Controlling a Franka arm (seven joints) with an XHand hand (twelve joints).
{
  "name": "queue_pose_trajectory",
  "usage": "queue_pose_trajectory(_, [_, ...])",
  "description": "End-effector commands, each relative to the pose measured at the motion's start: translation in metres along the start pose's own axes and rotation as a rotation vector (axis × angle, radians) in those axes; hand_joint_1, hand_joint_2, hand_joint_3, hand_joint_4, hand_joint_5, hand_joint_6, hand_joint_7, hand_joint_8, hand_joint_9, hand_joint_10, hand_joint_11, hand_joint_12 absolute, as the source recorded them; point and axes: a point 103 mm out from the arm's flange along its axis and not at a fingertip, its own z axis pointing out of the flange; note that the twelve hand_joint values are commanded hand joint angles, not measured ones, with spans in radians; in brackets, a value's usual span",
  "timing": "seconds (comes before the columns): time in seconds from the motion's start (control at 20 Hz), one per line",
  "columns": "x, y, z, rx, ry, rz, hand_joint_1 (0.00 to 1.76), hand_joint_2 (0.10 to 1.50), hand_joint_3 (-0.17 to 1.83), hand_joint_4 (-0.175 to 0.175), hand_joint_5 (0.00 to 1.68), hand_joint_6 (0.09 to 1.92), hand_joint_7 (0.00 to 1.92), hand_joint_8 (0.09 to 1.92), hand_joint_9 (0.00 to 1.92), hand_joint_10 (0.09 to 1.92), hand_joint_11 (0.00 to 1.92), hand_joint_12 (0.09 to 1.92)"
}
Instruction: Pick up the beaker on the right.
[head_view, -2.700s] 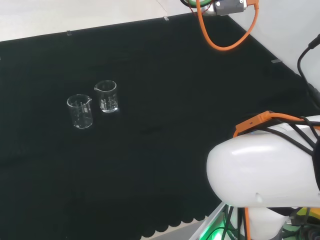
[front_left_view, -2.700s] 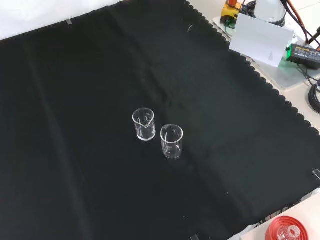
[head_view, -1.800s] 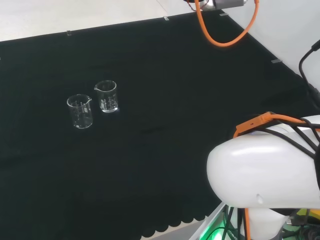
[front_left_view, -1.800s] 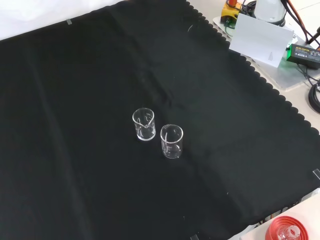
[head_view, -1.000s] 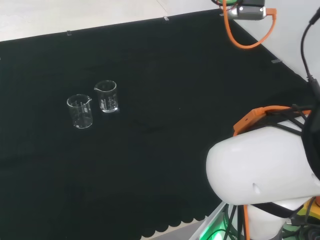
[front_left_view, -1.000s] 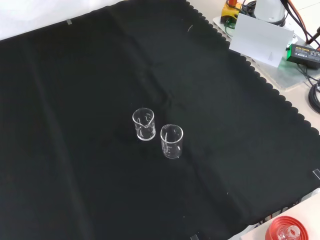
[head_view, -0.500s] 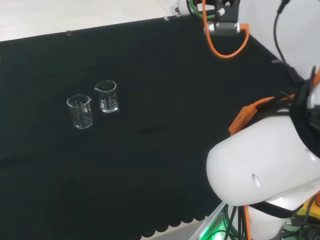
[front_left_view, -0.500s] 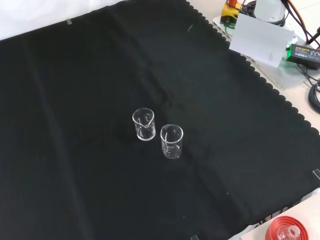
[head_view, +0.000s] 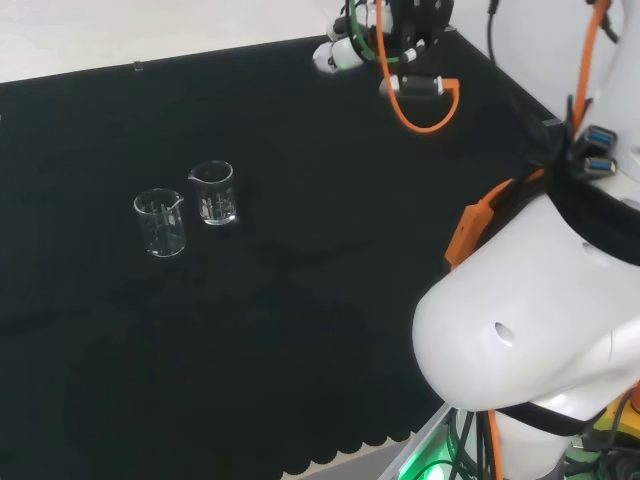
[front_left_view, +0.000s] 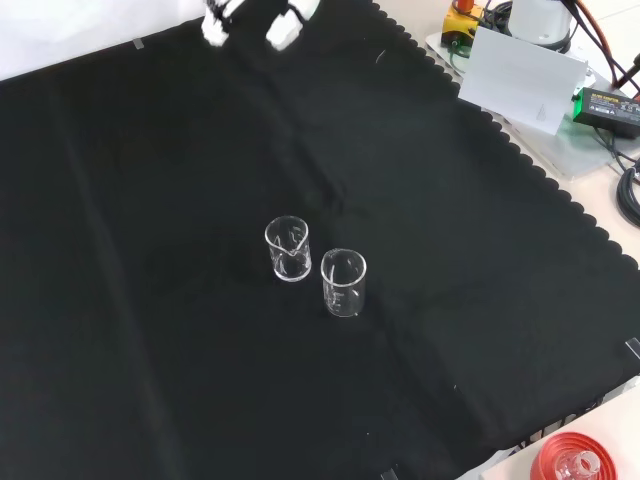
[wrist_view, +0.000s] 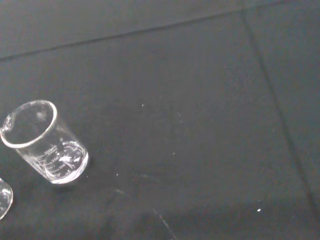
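Up at the top of the front view, over the far part of the black cloth (front_left_view: 120, 150) on the counter: the hand (front_left_view: 285, 28), with fingers (front_left_view: 214, 27) apart and holding nothing. Lower down, near the middle of the cloth, two clear glass beakers, just beside each other but not touching. Both standing up straight, mouths up, empty by the look of them.

From the head view, hand again at the top, and both beakers well apart from it, off to the left and lower. Right beaker (head_view: 213, 193) on the right side of the pair there, left beaker (head_view: 160, 222) just beside it and a bit closer to that camera. Same right beaker farther back in the front view, so the nearer of the two to the hand.

Good news for the next move, most likely: down and across the cloth, meeting the right beaker first, with no need to pass over the other one. Probably safest to close in from the side away from its neighbour, to keep from bumping it.
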Motion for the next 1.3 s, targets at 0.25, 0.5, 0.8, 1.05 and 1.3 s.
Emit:
queue_pose_trajectory(0.25, [0.005, 0.082, 0.047, -0.016, 0.102, -0.111, 0.45, 1.04, 0.09, -0.056, 0.19, 0.09, 0.07, 0.51, 0.11, 0.69, 0.0, 0.78])
queue_pose_trajectory(0.5, [0.006, 0.102, 0.068, 0.004, 0.108, -0.135, 0.51, 0.99, 0.08, -0.058, 0.19, 0.09, 0.08, 0.53, 0.15, 0.7, 0.0, 0.79])
queue_pose_trajectory(0.8, [0.007, 0.118, 0.088, 0.027, 0.124, -0.174, 0.55, 0.94, 0.06, -0.061, 0.19, 0.09, 0.1, 0.55, 0.16, 0.7, 0.0, 0.81])
queue_pose_trajectory(1.05, [0.009, 0.126, 0.106, 0.048, 0.145, -0.217, 0.59, 0.89, 0.05, -0.063, 0.19, 0.09, 0.1, 0.56, 0.18, 0.71, 0.0, 0.83])
queue_pose_trajectory(1.3, [0.003, 0.133, 0.126, 0.074, 0.206, -0.267, 0.64, 0.85, 0.05, -0.068, 0.19, 0.09, 0.11, 0.58, 0.2, 0.71, 0.0, 0.9])
